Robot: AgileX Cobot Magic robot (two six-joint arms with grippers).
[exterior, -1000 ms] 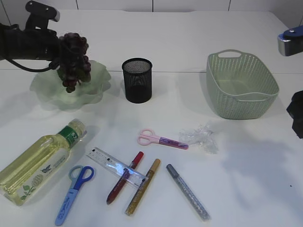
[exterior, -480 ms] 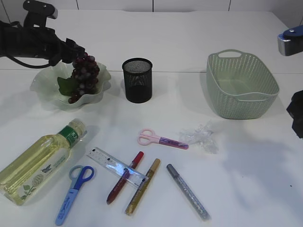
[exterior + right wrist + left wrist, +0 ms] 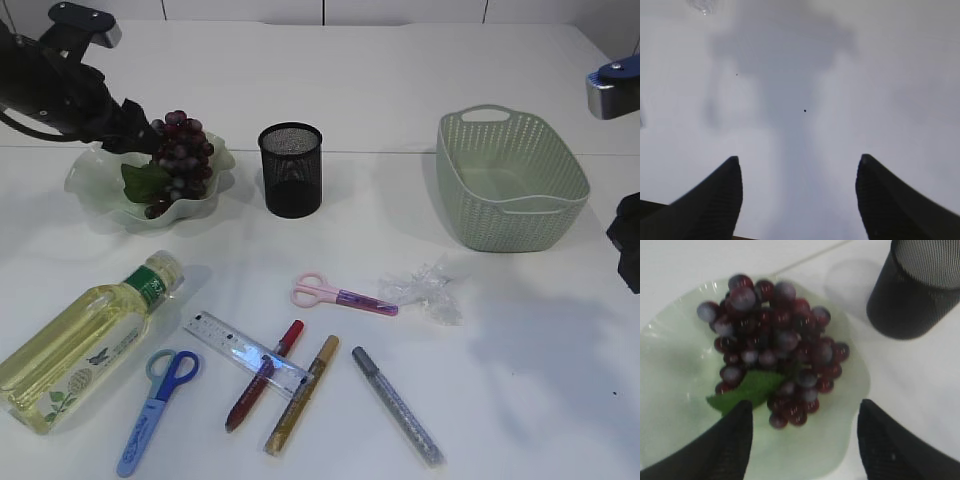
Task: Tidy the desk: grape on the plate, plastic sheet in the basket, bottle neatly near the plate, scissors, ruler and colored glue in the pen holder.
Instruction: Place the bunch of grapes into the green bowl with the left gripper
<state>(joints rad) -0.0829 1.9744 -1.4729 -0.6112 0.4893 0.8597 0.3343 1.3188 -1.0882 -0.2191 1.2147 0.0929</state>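
My left pincer gapes empty just above the grape, which lies on the plate below its tips. That step looks done. My right pincer hangs open over bare table. Next, I judge, the sheet ahead of it wants lifting into the basket.

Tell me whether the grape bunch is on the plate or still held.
On the plate. The grape bunch lies in the green plate, and the left pincer is open, its fingers clear of the bunch.
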